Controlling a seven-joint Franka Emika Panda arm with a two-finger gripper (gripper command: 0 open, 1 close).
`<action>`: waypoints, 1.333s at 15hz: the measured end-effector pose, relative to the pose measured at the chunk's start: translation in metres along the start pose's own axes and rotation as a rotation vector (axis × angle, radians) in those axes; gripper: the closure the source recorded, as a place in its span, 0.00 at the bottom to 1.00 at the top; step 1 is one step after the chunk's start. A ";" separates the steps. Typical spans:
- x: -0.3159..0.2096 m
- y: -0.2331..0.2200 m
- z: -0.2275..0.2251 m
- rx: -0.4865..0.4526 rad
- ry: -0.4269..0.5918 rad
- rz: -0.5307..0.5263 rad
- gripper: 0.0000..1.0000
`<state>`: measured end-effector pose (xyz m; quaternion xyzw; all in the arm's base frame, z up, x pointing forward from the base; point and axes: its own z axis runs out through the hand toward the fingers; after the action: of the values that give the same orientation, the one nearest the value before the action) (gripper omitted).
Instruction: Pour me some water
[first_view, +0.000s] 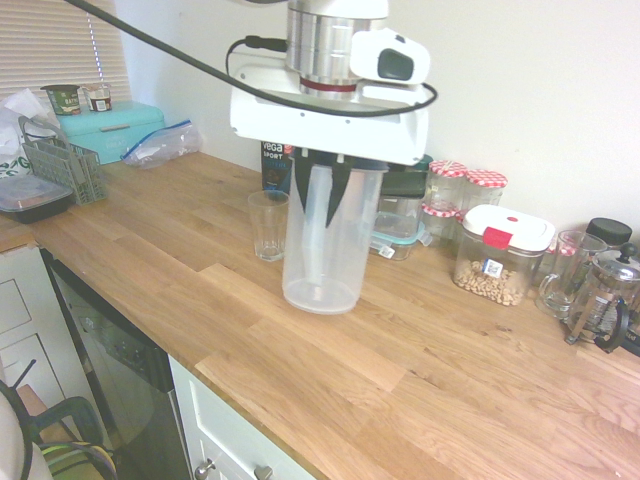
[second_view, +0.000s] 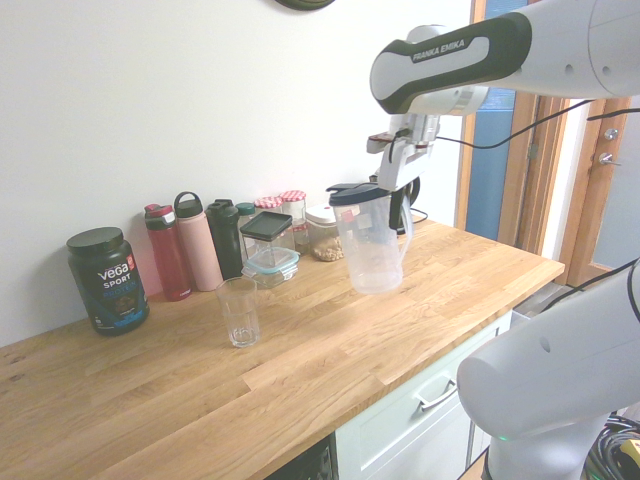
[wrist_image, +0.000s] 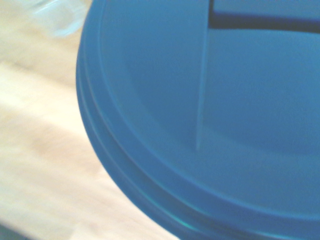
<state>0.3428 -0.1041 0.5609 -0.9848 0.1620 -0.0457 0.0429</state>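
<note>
In the first exterior view, a turquoise box (first_view: 110, 130) sits at the upper left beside a clear zip bag (first_view: 160, 146), with a grey wire rack (first_view: 62, 165) below it. At the right, a white-lidded container of beige pieces (first_view: 503, 255) stands near a French press (first_view: 605, 295). In the second exterior view, a black Vega Sport tub (second_view: 108, 281), a red bottle (second_view: 167, 253) and a pink bottle (second_view: 198, 245) line the wall at the left.

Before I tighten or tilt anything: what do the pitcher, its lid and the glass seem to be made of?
Pitcher: likely plastic, frosted; the counter shows only hazily through its wall.
Lid: probably plastic, opaque blue, satin; even colour, soft sheen along the molded rim.
Glass: looks like real glass, clear and glossy, with bright highlights, though clear plastic could look similar.
</note>
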 end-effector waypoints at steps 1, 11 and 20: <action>-0.002 -0.023 0.004 -0.024 -0.017 -0.057 1.00; 0.014 -0.163 0.010 -0.349 -0.217 -0.536 1.00; 0.053 -0.221 0.042 -0.658 -0.197 -0.656 1.00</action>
<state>0.4667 0.0903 0.5454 -0.9449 -0.1563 0.0904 -0.2731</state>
